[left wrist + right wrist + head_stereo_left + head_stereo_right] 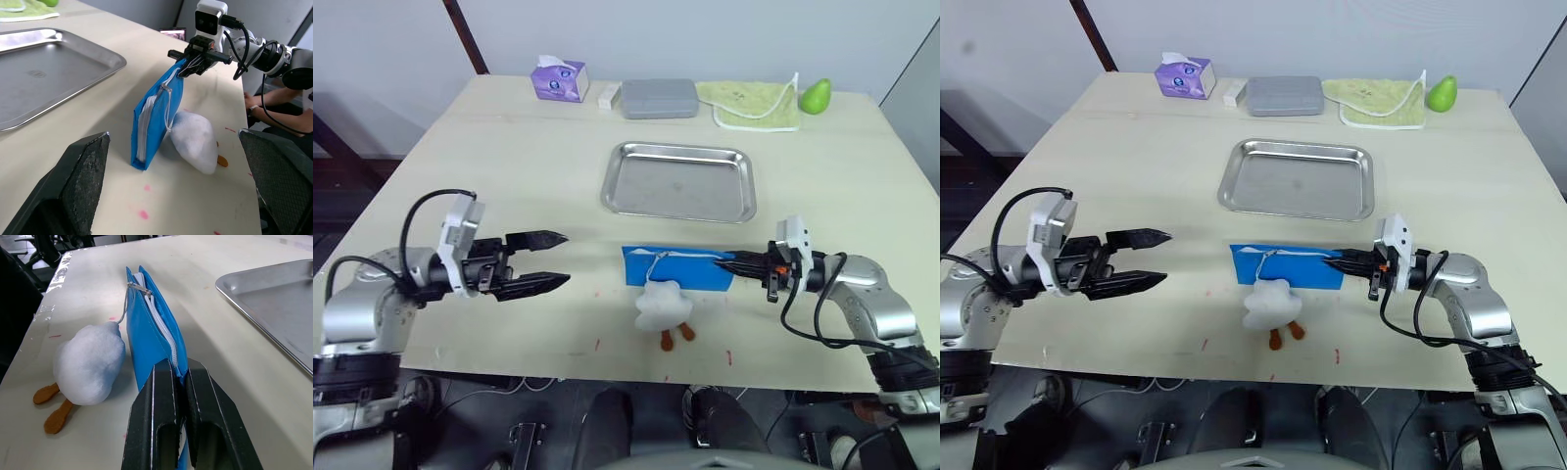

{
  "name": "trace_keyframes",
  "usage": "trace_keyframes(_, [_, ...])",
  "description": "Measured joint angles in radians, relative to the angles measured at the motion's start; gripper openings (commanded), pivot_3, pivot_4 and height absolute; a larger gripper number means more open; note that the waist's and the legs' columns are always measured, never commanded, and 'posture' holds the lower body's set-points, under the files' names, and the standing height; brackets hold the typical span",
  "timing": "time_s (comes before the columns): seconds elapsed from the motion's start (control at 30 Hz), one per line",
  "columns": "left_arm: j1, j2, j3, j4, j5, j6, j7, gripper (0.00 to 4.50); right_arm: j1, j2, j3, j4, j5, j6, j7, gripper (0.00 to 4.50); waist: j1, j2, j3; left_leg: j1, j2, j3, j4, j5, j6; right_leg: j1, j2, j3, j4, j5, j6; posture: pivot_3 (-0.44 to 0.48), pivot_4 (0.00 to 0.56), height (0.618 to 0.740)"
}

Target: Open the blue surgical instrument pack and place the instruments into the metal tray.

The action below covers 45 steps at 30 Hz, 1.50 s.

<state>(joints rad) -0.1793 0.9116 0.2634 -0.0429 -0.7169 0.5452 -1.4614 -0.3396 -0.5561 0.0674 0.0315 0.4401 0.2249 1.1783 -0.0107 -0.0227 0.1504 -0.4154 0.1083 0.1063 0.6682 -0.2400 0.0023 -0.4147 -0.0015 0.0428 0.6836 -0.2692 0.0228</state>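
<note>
Pale cream tabletop (529, 166) fills most of the head camera's view, with a grey wall behind it. Along the far edge sit a purple tissue box (559, 79), a small white block (608, 95), a grey rectangular case (659, 98), a light green cloth (750, 103) and a green pear-shaped object (816, 95). Nearer the middle lies the metal tray (679, 181), with nothing in it. Just on the near side of the tray is the blue surgical instrument pack (677, 266), which looks like a zippered pouch, zipped shut. A white plush duck with orange feet (664, 307) hangs by a cord from its zipper pull and rests on the table at the pack's near edge. The right gripper (741, 262) is clamped on the pack's right end. The left gripper (551, 259) hovers well to the left of the pack, fingers spread wide, touching nothing.

From the left wrist, the two black fingertips (80, 186) stand far apart. Beyond them the pack (157, 117) is held up on its long edge, white zipper toward the camera, with the plush duck (194, 140) leaning against it. The right gripper (191, 66) pinches its far corner, and the tray (49, 73) lies beside it.

From the right wrist, both fingers (156, 421) squeeze the pack's (154, 333) near end between them. The duck (90, 363) lies on one side of the pack and a corner of the tray (274, 303) on the other.
</note>
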Motion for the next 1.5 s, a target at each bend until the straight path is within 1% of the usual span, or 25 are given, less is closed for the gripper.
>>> trace_keyframes(0.07, [0.054, -0.011, -0.009, -0.094, -0.015, 0.026, 0.031, 4.45, -0.005, -0.003, 0.000, 0.011, 0.000, -0.004, 0.005, 0.00, 0.002, 0.000, 0.000, 0.000, 0.000, 0.000, 0.000, 0.000, 0.000, 0.000, 0.000, 0.000, -0.001, 0.000, 0.000, 0.000, 0.150, 0.740])
trace_keyframes(0.17, [0.082, -0.081, -0.068, -0.191, -0.009, 0.031, 0.122, 4.45, -0.005, -0.007, 0.000, 0.012, 0.001, -0.005, 0.013, 0.00, 0.004, 0.000, 0.000, 0.000, 0.000, 0.000, 0.000, 0.000, 0.000, 0.001, 0.000, 0.000, -0.002, 0.000, 0.000, 0.000, 0.150, 0.740])
trace_keyframes(0.2, [0.083, -0.097, -0.090, -0.212, -0.007, 0.039, 0.152, 4.08, -0.005, -0.007, 0.000, 0.011, 0.001, -0.005, 0.015, 0.00, 0.004, 0.000, 0.000, 0.000, 0.000, 0.000, 0.000, 0.000, 0.000, 0.000, 0.000, 0.000, -0.002, 0.000, 0.000, 0.000, 0.150, 0.740])
trace_keyframes(0.23, [0.083, -0.105, -0.105, -0.223, -0.006, 0.043, 0.166, 3.94, -0.005, -0.008, 0.000, 0.011, 0.000, -0.005, 0.016, 0.00, 0.004, 0.000, 0.000, 0.000, 0.000, 0.000, 0.000, 0.000, 0.000, 0.000, 0.000, 0.000, -0.001, 0.000, 0.000, 0.000, 0.150, 0.740])
trace_keyframes(0.27, [0.083, -0.116, -0.120, -0.235, -0.005, 0.050, 0.183, 3.64, -0.005, -0.009, 0.000, 0.011, 0.000, -0.005, 0.016, 0.00, 0.004, 0.000, 0.000, 0.000, 0.000, 0.000, 0.000, 0.000, 0.000, 0.000, 0.001, 0.000, -0.002, 0.000, 0.000, 0.000, 0.150, 0.740])
trace_keyframes(0.33, [0.085, -0.136, -0.158, -0.258, 0.011, 0.048, 0.209, 2.68, -0.006, -0.009, 0.000, 0.011, 0.000, -0.005, 0.016, 0.00, 0.003, 0.000, 0.000, 0.000, 0.000, 0.000, 0.000, 0.000, 0.000, 0.001, 0.001, 0.001, -0.002, 0.000, 0.000, 0.000, 0.150, 0.740])
trace_keyframes(0.47, [0.083, -0.195, -0.256, -0.261, 0.088, 0.012, 0.269, 2.68, -0.005, -0.011, 0.000, 0.011, -0.001, -0.005, 0.015, 0.00, 0.004, 0.000, 0.000, 0.000, 0.000, 0.000, 0.000, 0.000, 0.000, 0.001, 0.001, 0.001, -0.002, 0.000, 0.000, 0.000, 0.150, 0.740])
trace_keyframes(0.57, [0.062, -0.230, -0.318, -0.223, 0.174, -0.063, 0.290, 2.68, -0.005, -0.012, 0.000, 0.007, 0.000, 0.004, 0.012, 0.00, 0.004, 0.000, 0.000, 0.000, 0.000, 0.000, 0.000, 0.000, 0.000, 0.001, 0.001, 0.001, -0.002, 0.000, 0.000, 0.000, 0.150, 0.740])
trace_keyframes(0.8, [0.048, -0.276, -0.379, -0.159, 0.254, -0.142, 0.311, 2.68, 0.001, -0.017, 0.000, -0.014, 0.000, 0.013, 0.009, 0.00, 0.004, 0.000, 0.000, 0.000, 0.000, 0.000, 0.000, 0.000, 0.000, 0.001, 0.001, 0.001, -0.003, 0.000, 0.000, 0.000, 0.150, 0.740])
trace_keyframes(0.9, [0.023, -0.289, -0.403, -0.134, 0.297, -0.165, 0.321, 2.68, 0.004, -0.019, 0.000, -0.017, 0.000, 0.014, 0.005, 0.00, 0.004, 0.000, 0.000, 0.000, 0.000, 0.000, 0.000, 0.000, 0.000, 0.001, 0.001, 0.001, -0.003, 0.000, 0.000, 0.000, 0.150, 0.740])
trace_keyframes(1.03, [-0.016, -0.337, -0.449, -0.110, 0.333, -0.177, 0.336, 2.68, 0.006, -0.020, 0.000, -0.022, 0.000, 0.015, -0.005, 0.00, 0.005, 0.000, 0.000, 0.000, 0.000, 0.000, 0.000, 0.000, 0.000, 0.002, 0.001, 0.001, -0.003, 0.000, 0.000, 0.000, 0.150, 0.740])
trace_keyframes(1.1, [-0.031, -0.347, -0.465, -0.097, 0.346, -0.182, 0.337, 2.68, 0.006, -0.020, 0.001, -0.023, -0.001, 0.016, -0.008, 0.00, 0.004, 0.001, 0.000, 0.000, 0.000, -0.001, 0.000, 0.000, 0.000, 0.002, 0.001, 0.001, -0.003, 0.000, 0.000, 0.000, 0.150, 0.740])
trace_keyframes(1.13, [-0.035, -0.348, -0.473, -0.091, 0.357, -0.188, 0.337, 2.14, 0.006, -0.020, 0.001, -0.023, -0.001, 0.016, -0.009, 0.00, 0.005, 0.001, 0.000, 0.000, 0.000, -0.001, 0.000, 0.000, 0.000, 0.002, 0.001, 0.001, -0.003, 0.000, 0.000, 0.000, 0.150, 0.740])
trace_keyframes(1.17, [-0.039, -0.348, -0.477, -0.085, 0.370, -0.196, 0.335, 1.88, 0.006, -0.020, 0.002, -0.024, -0.002, 0.018, -0.011, 0.00, 0.004, 0.001, 0.000, 0.000, 0.000, -0.001, 0.000, 0.000, 0.000, 0.002, 0.001, 0.001, -0.003, 0.000, 0.000, 0.000, 0.150, 0.740])
trace_keyframes(1.23, [-0.043, -0.347, -0.483, -0.080, 0.382, -0.207, 0.332, 0.85, 0.006, -0.020, 0.002, -0.027, -0.003, 0.025, -0.016, 0.00, 0.004, 0.001, 0.000, 0.000, 0.000, -0.001, 0.000, 0.000, 0.000, 0.002, 0.001, 0.001, -0.003, 0.000, 0.000, 0.000, 0.150, 0.740])
trace_keyframes(1.27, [-0.046, -0.347, -0.486, -0.079, 0.383, -0.210, 0.331, 0.62, 0.006, -0.020, 0.002, -0.029, -0.004, 0.026, -0.019, 0.00, 0.004, 0.001, 0.000, 0.000, 0.000, -0.001, 0.000, 0.000, 0.000, 0.002, 0.001, 0.001, -0.003, 0.000, 0.000, 0.000, 0.150, 0.740])
trace_keyframes(1.3, [-0.050, -0.346, -0.489, -0.076, 0.388, -0.215, 0.330, 0.21, 0.006, -0.019, 0.002, -0.032, -0.005, 0.028, -0.022, 0.00, 0.004, 0.001, 0.000, 0.000, 0.000, -0.001, 0.000, 0.000, 0.000, 0.002, 0.001, 0.001, -0.003, 0.000, 0.000, 0.000, 0.150, 0.740])
trace_keyframes(1.33, [-0.055, -0.346, -0.491, -0.072, 0.393, -0.223, 0.327, 0.07, 0.006, -0.018, 0.002, -0.034, -0.006, 0.030, -0.025, 0.00, 0.004, 0.001, 0.000, 0.000, 0.000, -0.001, 0.000, 0.000, 0.000, 0.002, 0.001, 0.001, -0.003, 0.000, 0.000, 0.000, 0.150, 0.740])
trace_keyframes(1.5, [-0.056, -0.331, -0.485, -0.062, 0.391, -0.250, 0.303, 0.07, 0.006, -0.015, 0.005, -0.035, -0.009, 0.032, -0.029, 0.00, 0.002, 0.001, 0.000, 0.000, 0.000, -0.001, 0.000, 0.000, 0.000, 0.002, 0.001, 0.001, -0.003, 0.000, 0.000, 0.000, 0.150, 0.740])
